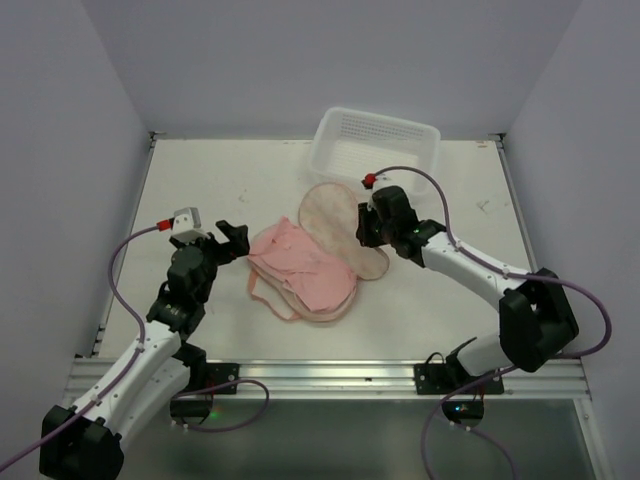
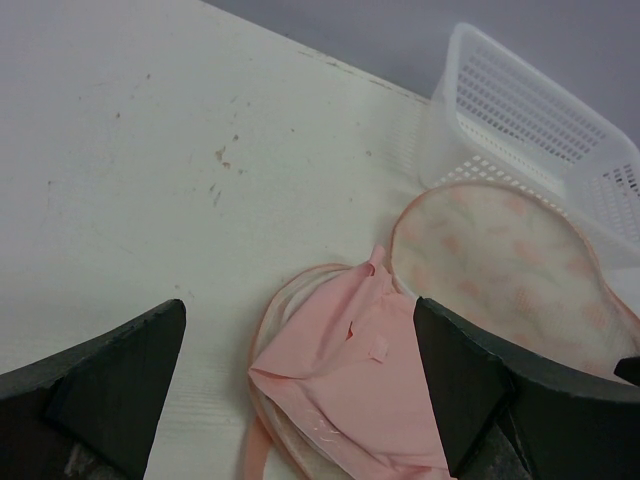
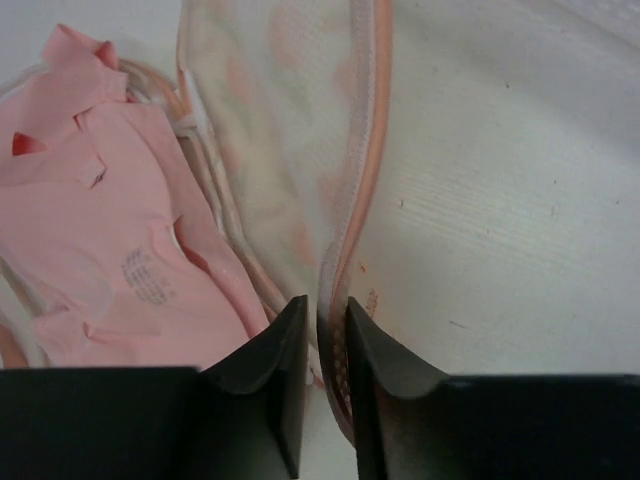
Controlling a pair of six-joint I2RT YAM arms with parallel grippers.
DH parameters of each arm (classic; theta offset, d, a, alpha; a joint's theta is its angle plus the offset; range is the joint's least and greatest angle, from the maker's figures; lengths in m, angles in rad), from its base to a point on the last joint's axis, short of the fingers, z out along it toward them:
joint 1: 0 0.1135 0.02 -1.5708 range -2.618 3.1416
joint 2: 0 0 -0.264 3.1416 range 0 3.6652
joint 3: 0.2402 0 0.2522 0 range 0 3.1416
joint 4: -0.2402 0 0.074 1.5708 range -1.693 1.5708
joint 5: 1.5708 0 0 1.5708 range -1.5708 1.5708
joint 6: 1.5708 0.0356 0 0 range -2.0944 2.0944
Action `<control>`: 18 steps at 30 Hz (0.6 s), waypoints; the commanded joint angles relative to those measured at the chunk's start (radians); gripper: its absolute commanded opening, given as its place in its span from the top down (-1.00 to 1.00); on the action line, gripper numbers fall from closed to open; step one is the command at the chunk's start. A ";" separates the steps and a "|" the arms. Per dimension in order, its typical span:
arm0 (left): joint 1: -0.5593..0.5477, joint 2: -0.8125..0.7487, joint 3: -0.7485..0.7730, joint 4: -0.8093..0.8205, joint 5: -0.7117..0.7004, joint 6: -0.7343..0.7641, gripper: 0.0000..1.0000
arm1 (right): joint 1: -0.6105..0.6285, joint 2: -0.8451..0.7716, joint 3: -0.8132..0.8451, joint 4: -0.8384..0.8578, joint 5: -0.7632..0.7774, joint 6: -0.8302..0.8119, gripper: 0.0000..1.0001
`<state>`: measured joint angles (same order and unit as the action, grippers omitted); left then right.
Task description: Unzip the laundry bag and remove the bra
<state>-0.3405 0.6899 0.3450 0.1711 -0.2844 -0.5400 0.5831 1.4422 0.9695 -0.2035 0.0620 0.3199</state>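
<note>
Right end effector (image 3: 325, 305) straddles the zipper edging (image 3: 366, 180) of the peach-pink two-lobed fabric laundry bag (image 1: 335, 212), jaws barely parted; whether I grip it, I cannot tell. Left end effector (image 1: 230, 240) gapes empty. Plain light-pink soft bra (image 1: 300, 262) lies on the opened lobe. Risk: if I lift away, snagged edging drags both.

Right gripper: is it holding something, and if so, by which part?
The pink zipper edge of the laundry bag lies between the narrow jaws of the right gripper; whether they really pinch it cannot be told.

Scuffed white table (image 1: 200, 185), grey walls (image 1: 60, 100)
</note>
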 commanded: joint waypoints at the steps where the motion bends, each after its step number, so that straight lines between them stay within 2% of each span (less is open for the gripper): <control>1: 0.006 -0.001 0.008 0.033 -0.025 -0.006 -1.00 | -0.014 0.006 -0.008 -0.022 0.025 0.021 0.36; 6: 0.006 0.000 0.003 0.036 -0.024 -0.005 -1.00 | -0.014 -0.066 0.011 -0.066 0.079 0.027 0.17; 7: 0.006 0.002 0.003 0.044 -0.022 -0.002 -1.00 | -0.012 -0.106 0.009 -0.074 0.108 0.027 0.07; 9: 0.006 0.005 0.000 0.050 -0.010 0.003 -1.00 | -0.012 -0.147 0.002 -0.076 0.107 0.024 0.03; 15: 0.006 0.025 0.006 0.057 0.010 0.014 -1.00 | -0.012 -0.194 0.015 -0.091 0.049 -0.016 -0.08; 18: 0.006 0.016 0.002 0.061 0.011 0.014 -1.00 | 0.012 -0.184 0.008 -0.047 -0.056 -0.038 -0.13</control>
<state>-0.3405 0.7143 0.3450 0.1741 -0.2726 -0.5385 0.5743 1.2430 0.9657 -0.2695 0.0883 0.3187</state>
